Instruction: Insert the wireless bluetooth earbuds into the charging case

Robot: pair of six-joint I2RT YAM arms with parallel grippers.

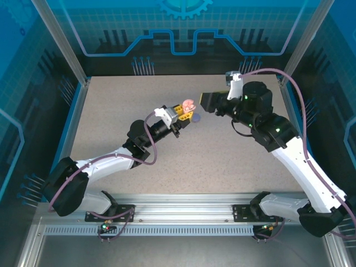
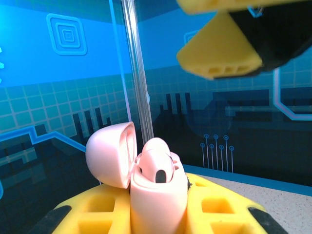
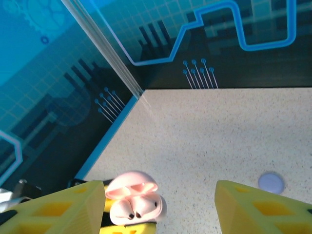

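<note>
Left gripper (image 1: 182,114) is clenched on the open pink case (image 1: 188,104) at centre frame. The right gripper (image 1: 204,103) is spread and empty just to its right. Two pale buds (image 3: 132,213) look seated in the case. I can't make out the lilac buds, and a lilac disc (image 3: 270,182) lies on the table (image 3: 219,126), so maybe half done.

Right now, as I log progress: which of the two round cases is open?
The pink case, lid flipped back, clamped in the left hand; the lilac case lies on the table, looking shut.
</note>
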